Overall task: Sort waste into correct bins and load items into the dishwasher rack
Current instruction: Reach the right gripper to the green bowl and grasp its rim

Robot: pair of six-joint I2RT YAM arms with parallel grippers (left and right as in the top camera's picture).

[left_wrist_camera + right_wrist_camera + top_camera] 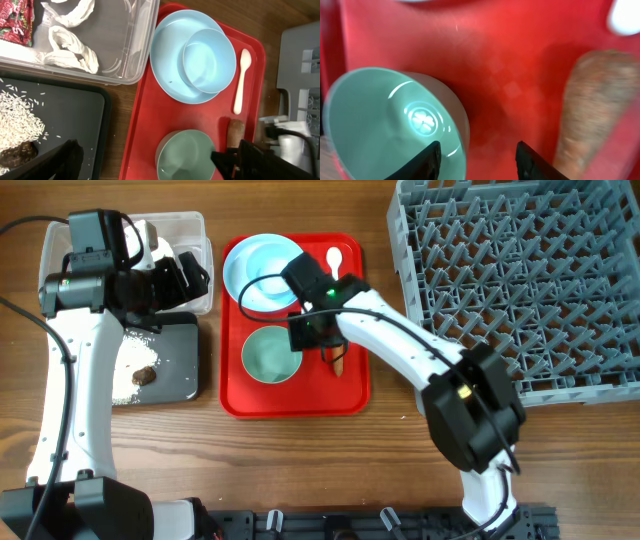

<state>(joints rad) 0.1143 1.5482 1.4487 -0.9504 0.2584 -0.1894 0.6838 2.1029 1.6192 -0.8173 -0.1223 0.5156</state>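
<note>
My right gripper is low over the red tray, open, astride the rim of a pale green bowl: one finger inside the bowl, the other outside. The carrot lies just to its right. From overhead this gripper sits between that bowl and the carrot. My left gripper hangs wide open and empty by the clear bin. That bin holds a red wrapper and crumpled paper. The black bin holds rice crumbs and a brown lump.
A light-blue plate with a second bowl on it fills the tray's far end, with the white spoon beside it. The grey dishwasher rack stands at the right.
</note>
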